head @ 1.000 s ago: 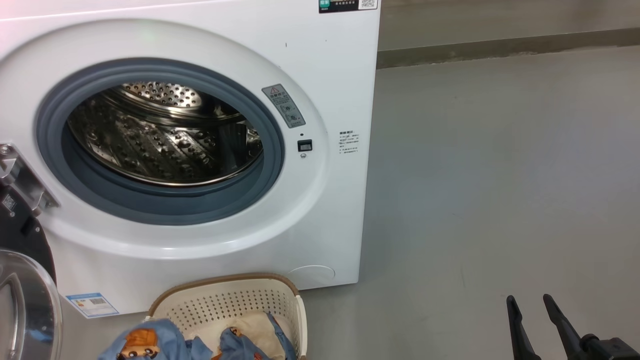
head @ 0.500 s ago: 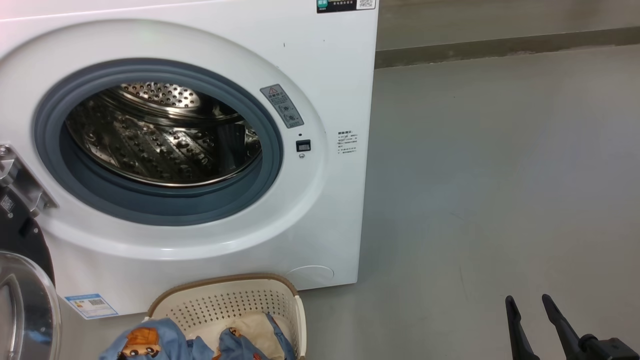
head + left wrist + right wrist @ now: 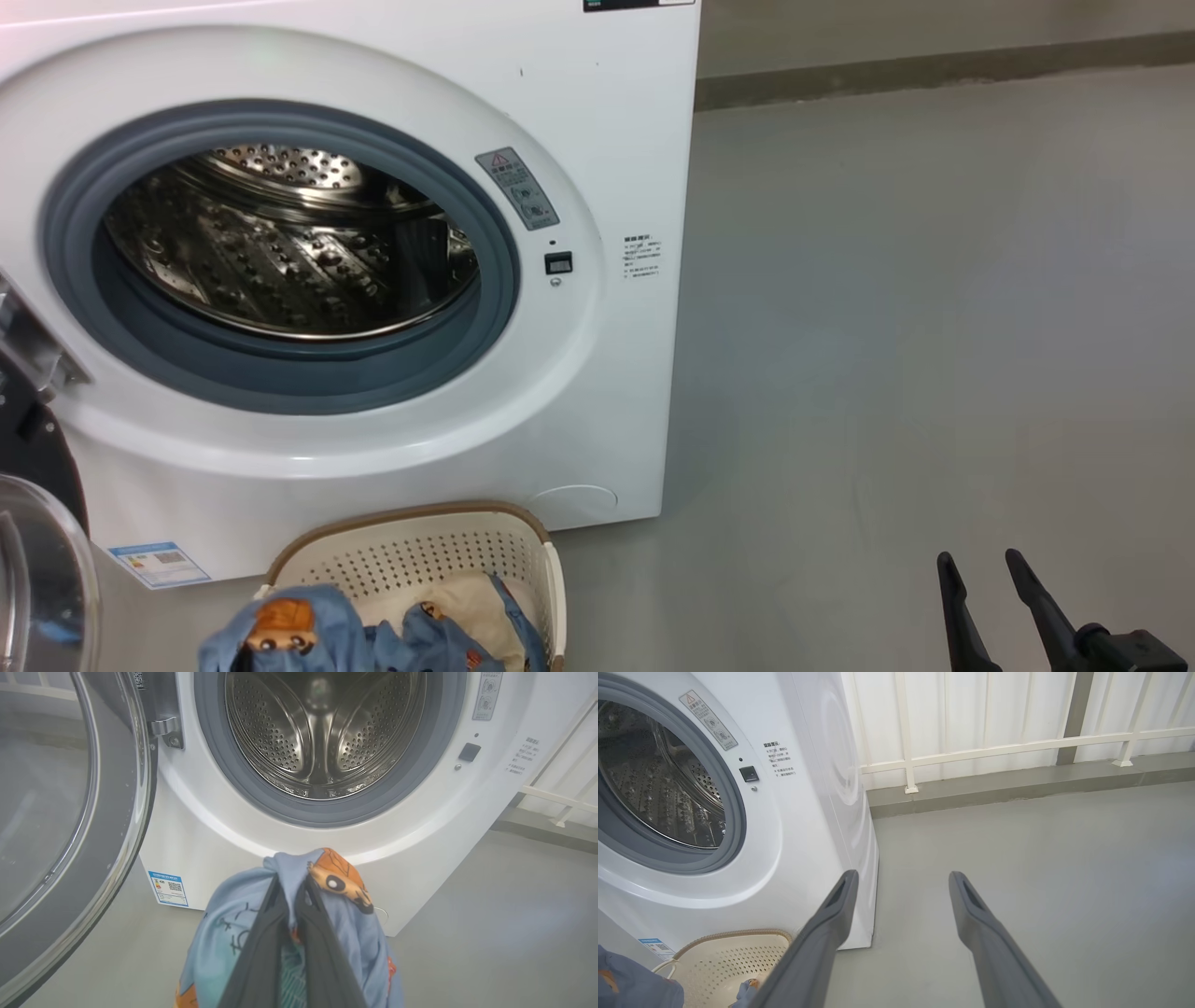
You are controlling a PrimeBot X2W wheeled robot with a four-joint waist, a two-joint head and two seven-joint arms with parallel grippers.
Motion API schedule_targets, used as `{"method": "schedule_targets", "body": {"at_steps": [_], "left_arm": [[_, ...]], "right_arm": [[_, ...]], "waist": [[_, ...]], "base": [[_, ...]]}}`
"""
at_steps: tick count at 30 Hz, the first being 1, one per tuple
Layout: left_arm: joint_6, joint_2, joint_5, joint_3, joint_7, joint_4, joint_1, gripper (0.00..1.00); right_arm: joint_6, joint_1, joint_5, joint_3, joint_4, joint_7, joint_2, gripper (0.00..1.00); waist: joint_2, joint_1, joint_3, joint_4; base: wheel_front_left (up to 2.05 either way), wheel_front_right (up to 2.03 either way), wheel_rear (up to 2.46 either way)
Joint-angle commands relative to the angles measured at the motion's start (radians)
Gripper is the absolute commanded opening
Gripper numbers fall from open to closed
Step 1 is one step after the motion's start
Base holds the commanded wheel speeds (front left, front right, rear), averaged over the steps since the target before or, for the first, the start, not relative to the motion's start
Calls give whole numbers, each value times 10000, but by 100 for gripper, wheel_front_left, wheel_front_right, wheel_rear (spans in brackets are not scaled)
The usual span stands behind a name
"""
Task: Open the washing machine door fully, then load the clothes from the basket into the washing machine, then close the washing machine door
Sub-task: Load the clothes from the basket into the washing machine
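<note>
My left pincer [image 3: 288,891] pinches a blue printed garment [image 3: 224,933] whose drooping folds may snag the grey gasket [image 3: 322,812]; my right pincer [image 3: 901,877] stands spread.

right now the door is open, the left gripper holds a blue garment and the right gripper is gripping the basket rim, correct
Not quite: the right wrist view shows the right gripper open, holding nothing, apart from the basket. The door is open and the left gripper does hold the blue garment.
</note>
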Motion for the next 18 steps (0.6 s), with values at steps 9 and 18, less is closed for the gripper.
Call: {"method": "schedule_targets", "body": {"at_steps": [9, 18], "left_arm": [[-183, 111, 370, 479, -105, -157, -1632, 0], [-232, 789, 600, 1097, -105, 682, -3760, 0]], "right_arm": [[16, -394, 74, 462, -297, -49, -98, 100], [16, -999, 579, 794, -245, -49, -95, 100]], "waist": [[0, 0, 785, -607], [0, 0, 1804, -1288]], "base": [[0, 0, 0], [0, 0, 0]]}}
